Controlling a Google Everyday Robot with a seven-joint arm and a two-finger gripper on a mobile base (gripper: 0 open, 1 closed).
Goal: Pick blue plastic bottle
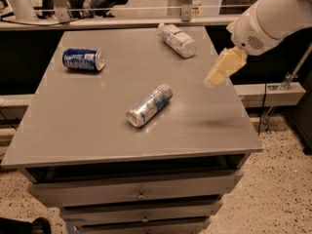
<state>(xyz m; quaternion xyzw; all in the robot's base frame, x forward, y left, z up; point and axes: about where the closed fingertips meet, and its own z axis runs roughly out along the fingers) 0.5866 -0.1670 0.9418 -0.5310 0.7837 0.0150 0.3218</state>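
Note:
The blue plastic bottle [176, 39] lies on its side at the far right of the grey table [87, 126]. It is clear, with a white and pale-blue label and a white cap pointing away. My gripper [222, 68] hangs from the white arm at the right, above the table's right edge. It is to the right of the bottle and nearer the front, apart from it and holding nothing.
A dark blue can [83, 59] lies on its side at the far left. A slim silver-and-blue can [149, 105] lies on its side at the table's middle. Drawers [139, 191] are below the top. A rail and chairs stand behind.

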